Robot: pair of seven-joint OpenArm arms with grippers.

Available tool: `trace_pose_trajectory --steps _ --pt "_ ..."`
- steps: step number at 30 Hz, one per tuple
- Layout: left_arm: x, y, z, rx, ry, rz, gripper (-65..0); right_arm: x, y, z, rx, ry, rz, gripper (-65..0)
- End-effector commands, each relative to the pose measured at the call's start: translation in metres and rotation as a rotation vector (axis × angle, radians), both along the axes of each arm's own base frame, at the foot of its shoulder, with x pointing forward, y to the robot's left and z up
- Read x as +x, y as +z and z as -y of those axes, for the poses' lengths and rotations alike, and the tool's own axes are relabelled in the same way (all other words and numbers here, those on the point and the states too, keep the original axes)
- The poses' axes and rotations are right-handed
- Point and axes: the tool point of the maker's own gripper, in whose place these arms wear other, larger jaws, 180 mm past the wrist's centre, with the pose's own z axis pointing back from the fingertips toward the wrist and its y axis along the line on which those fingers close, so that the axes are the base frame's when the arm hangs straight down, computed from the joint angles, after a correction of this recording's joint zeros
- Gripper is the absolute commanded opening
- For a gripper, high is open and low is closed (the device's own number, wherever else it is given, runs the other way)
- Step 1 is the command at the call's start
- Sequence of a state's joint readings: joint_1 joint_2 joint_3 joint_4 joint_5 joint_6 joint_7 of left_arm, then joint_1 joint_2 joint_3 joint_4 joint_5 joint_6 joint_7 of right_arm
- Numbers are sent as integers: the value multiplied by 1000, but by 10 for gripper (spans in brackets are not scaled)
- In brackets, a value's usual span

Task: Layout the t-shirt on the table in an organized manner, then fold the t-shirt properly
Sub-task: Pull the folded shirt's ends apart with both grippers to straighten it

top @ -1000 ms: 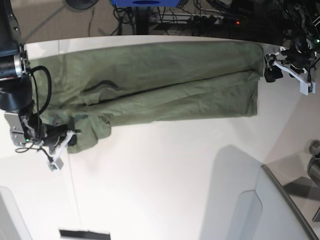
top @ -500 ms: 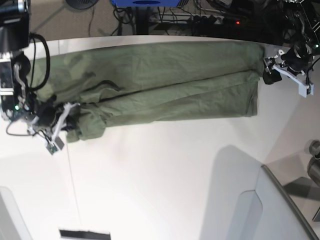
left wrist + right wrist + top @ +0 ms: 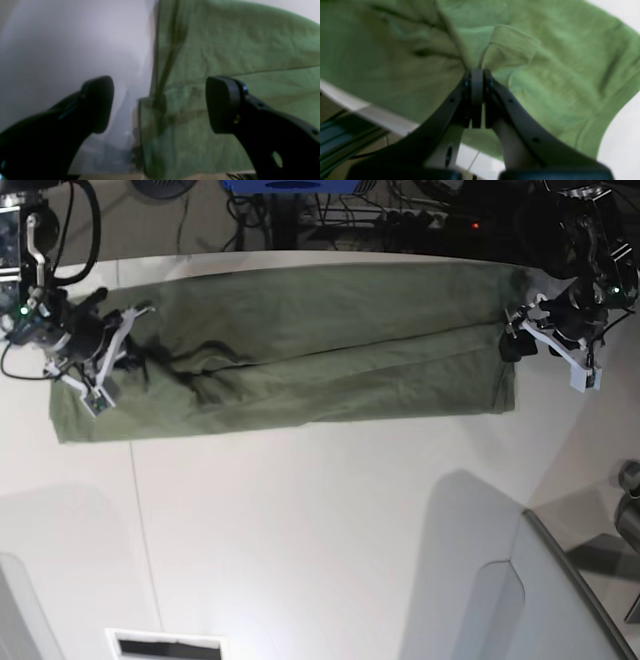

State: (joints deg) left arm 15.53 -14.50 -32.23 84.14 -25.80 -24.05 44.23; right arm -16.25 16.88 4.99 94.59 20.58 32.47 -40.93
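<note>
The wrinkled olive-green cotton t-shirt lies as 1 long band along the far edge of the smooth white table, seemingly doubled lengthwise already. Judging by that, layout is done and the crosswise folds remain. At the shirt's neck end, the right gripper is clenched on a bunched pinch of cloth. At the opposite end, the left gripper hangs spread wide, grasping nothing. No writing is legible.
</note>
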Motion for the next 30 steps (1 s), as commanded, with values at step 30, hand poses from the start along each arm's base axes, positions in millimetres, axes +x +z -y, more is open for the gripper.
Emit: trace_pose_trajectory --steps 30 --pt "4 -5 -9 -12 25 2 -95 23 38 94 -69 -277 111 -504"
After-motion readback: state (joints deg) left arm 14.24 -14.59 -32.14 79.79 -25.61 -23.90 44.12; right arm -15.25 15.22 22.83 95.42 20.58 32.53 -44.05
